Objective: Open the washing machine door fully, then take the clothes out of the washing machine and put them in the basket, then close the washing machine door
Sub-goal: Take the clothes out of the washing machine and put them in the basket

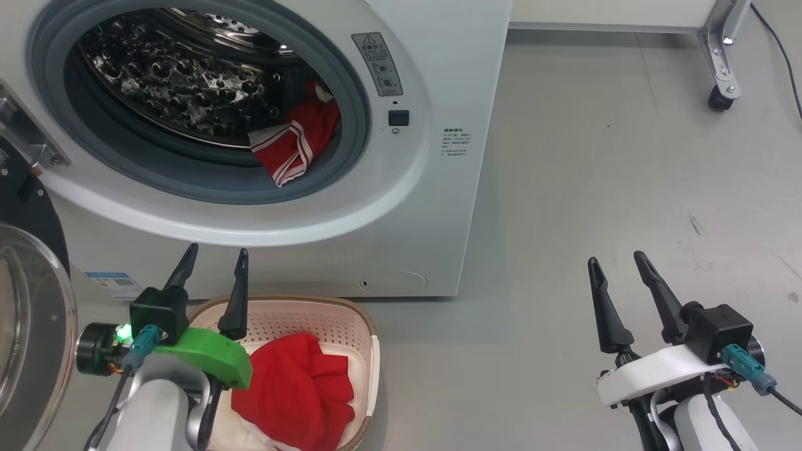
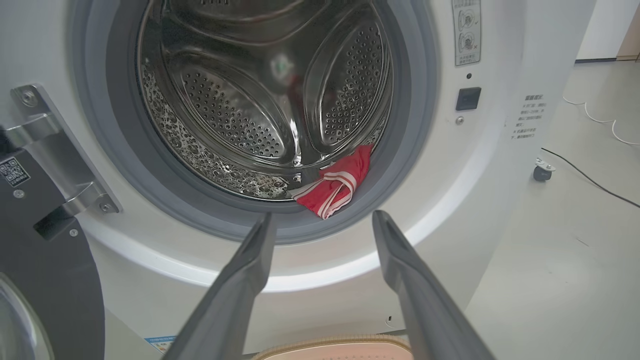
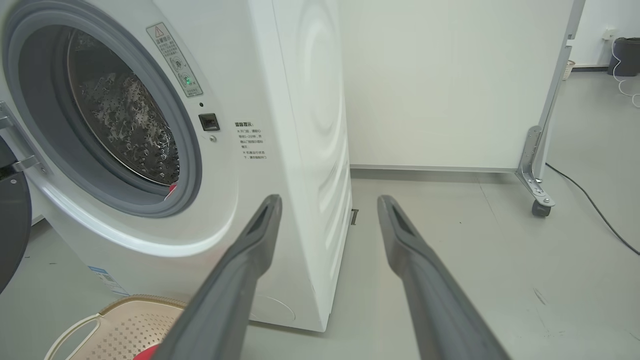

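The white washing machine (image 1: 451, 75) stands with its door (image 1: 31, 313) swung open at the left; the black rim and glass bowl show there. One red garment with white stripes (image 1: 294, 141) lies at the drum's lower right lip (image 2: 335, 185). Another red garment (image 1: 294, 388) lies in the cream basket (image 1: 369, 338) on the floor before the washer. My left gripper (image 1: 215, 254) is open and empty above the basket's left rim, fingers pointing at the porthole. My right gripper (image 1: 617, 260) is open and empty over the floor to the washer's right.
A white panel on a metal leg with a castor (image 1: 720, 94) stands at the back right, and a black cable (image 1: 783, 56) runs along the floor there. Grey floor (image 1: 626, 175) stretches to the right of the washer. The door hinge bracket (image 2: 55, 150) sits at the porthole's left.
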Motion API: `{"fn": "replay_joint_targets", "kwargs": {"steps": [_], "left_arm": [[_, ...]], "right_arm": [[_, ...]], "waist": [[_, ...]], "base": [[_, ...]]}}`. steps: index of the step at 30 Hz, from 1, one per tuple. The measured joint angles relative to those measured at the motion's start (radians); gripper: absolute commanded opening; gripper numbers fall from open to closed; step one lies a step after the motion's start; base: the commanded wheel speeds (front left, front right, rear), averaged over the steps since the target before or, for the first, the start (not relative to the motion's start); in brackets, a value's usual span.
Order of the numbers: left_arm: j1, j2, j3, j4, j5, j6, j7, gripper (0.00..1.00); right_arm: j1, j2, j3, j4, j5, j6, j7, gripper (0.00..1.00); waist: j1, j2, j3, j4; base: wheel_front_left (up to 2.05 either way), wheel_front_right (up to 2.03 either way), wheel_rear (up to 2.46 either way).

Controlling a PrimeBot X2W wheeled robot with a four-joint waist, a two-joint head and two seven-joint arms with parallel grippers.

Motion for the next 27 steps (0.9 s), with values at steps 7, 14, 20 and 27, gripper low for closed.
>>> {"fn": "replay_joint_targets", "kwargs": {"steps": [7, 14, 20, 27], "left_arm": [[0.043, -0.002, 0.007, -0.067, -0.009, 0.000, 0.000, 1.00], [0.076, -0.002, 0.007, -0.104, -0.009, 0.000, 0.000, 1.00], [0.096, -0.002, 0.007, -0.127, -0.008, 0.000, 0.000, 1.00], [0.113, -0.003, 0.007, -0.143, -0.007, 0.000, 0.000, 1.00]], "right_arm": [[0.015, 0.001, 0.004, -0.004, 0.000, 0.000, 0.000, 1.00], [0.019, 0.001, 0.007, -0.011, 0.000, 0.000, 0.000, 1.00], [0.019, 0.002, 0.009, -0.014, 0.000, 0.000, 0.000, 1.00], [0.019, 0.003, 0.011, -0.015, 0.000, 0.000, 0.000, 1.00]], "waist": [[0.0000, 0.0000, -0.005, 0.001], [0.0000, 0.0000, -0.007, -0.004], [0.0000, 0.0000, -0.007, -0.010], [0.0000, 0.0000, -0.007, -0.015]], "base": [[0.00, 0.00, 0.00], [0.00, 0.00, 0.00], [0.00, 0.00, 0.00], [0.00, 0.00, 0.00]]}}
